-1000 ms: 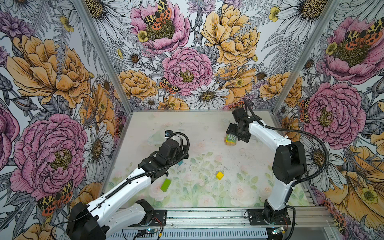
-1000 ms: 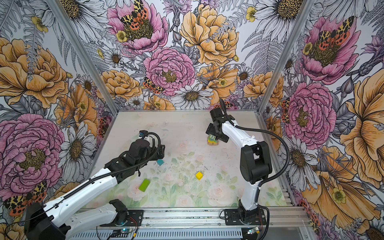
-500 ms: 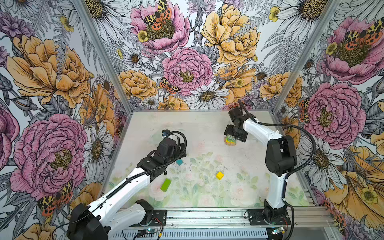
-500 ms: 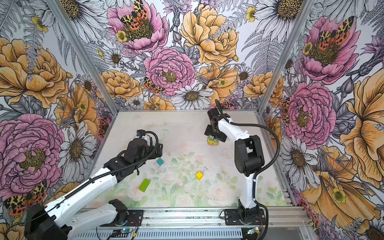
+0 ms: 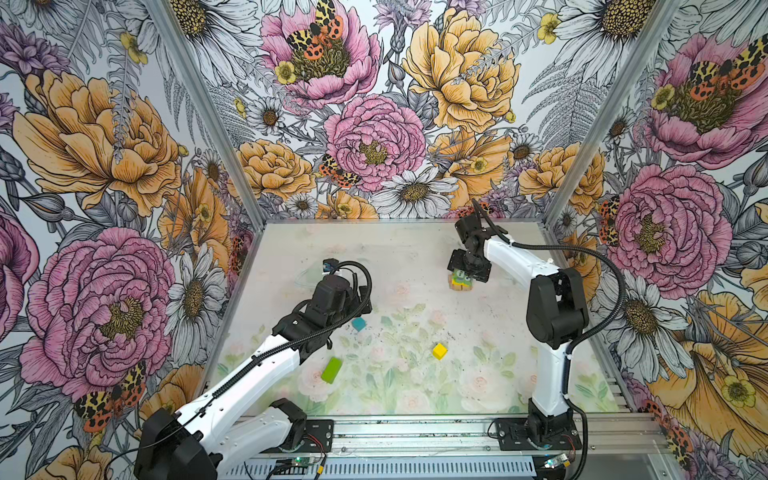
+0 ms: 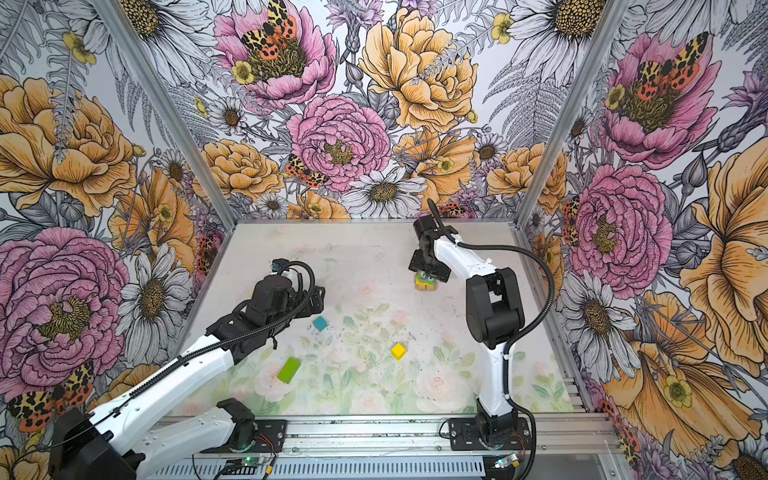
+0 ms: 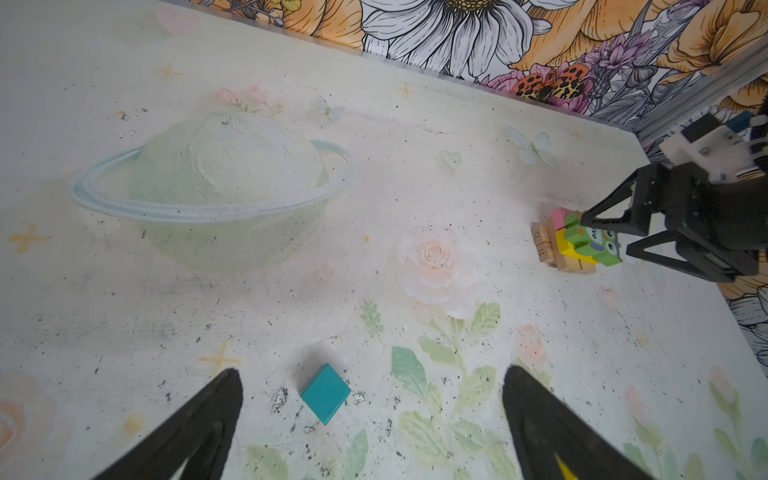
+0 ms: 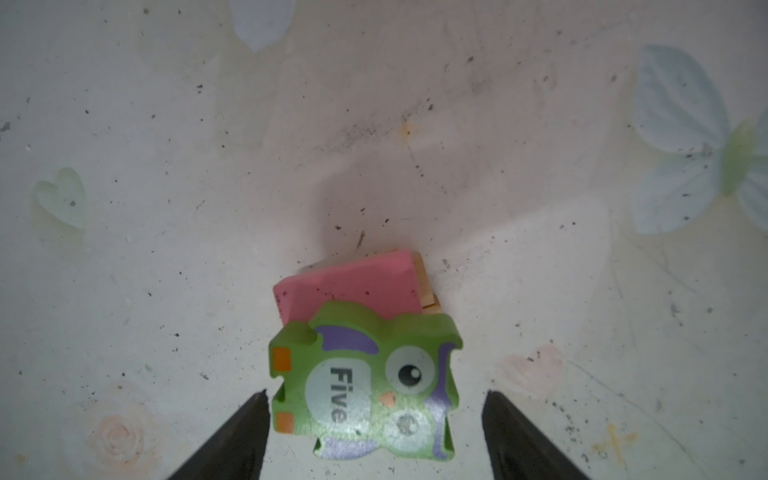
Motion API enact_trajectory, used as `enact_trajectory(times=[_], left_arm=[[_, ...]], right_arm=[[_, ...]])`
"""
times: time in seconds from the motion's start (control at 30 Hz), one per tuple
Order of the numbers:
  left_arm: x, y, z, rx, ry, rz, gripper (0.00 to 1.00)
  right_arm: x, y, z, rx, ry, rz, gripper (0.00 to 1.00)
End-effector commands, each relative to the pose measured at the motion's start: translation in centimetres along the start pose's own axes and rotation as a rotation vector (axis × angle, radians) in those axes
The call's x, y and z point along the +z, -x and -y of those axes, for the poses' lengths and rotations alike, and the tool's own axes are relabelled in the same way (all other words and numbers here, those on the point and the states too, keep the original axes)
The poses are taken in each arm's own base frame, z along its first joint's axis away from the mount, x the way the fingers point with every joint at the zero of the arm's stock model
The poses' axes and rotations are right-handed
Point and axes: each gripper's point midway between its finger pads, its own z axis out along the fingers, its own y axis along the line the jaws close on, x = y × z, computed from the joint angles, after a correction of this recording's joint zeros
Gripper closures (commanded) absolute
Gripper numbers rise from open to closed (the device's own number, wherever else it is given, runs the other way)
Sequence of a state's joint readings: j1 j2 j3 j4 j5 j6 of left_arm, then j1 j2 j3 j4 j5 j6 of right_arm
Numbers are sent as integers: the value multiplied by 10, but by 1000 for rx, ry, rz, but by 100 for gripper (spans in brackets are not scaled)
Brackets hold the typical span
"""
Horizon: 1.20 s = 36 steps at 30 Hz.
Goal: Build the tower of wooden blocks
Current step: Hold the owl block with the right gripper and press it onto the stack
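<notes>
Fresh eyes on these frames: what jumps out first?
The loud floral walls around the cell hit first. Next, the small tower at the far right of the table, green owl block on top, with the right pincer open astride it. Then the loose teal block by the open left pincer, with a lime-green block and a yellow block nearer the front.

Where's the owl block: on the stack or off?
On. The owl block lies flat atop the tower; the right pincer straddles it, open.
</notes>
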<state>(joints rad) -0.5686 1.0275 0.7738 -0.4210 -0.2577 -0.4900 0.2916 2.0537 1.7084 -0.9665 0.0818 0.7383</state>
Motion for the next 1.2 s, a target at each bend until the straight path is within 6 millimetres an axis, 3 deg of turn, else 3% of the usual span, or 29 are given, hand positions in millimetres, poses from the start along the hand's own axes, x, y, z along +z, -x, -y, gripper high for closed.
enact_trajectory(times=[0.0,0.73,1.17], left_arm=[[-1,2,-1,-10,-17,10,1],[0,1,-5,-25,-13,8,1],[-1,1,-7,-37,-15,9,1]], right_arm=[[2,2,-7,-30,-2,-1,18],[10,3,-8,-60,-31,-13,21],[4,7,-7,-82,-50,9,31]])
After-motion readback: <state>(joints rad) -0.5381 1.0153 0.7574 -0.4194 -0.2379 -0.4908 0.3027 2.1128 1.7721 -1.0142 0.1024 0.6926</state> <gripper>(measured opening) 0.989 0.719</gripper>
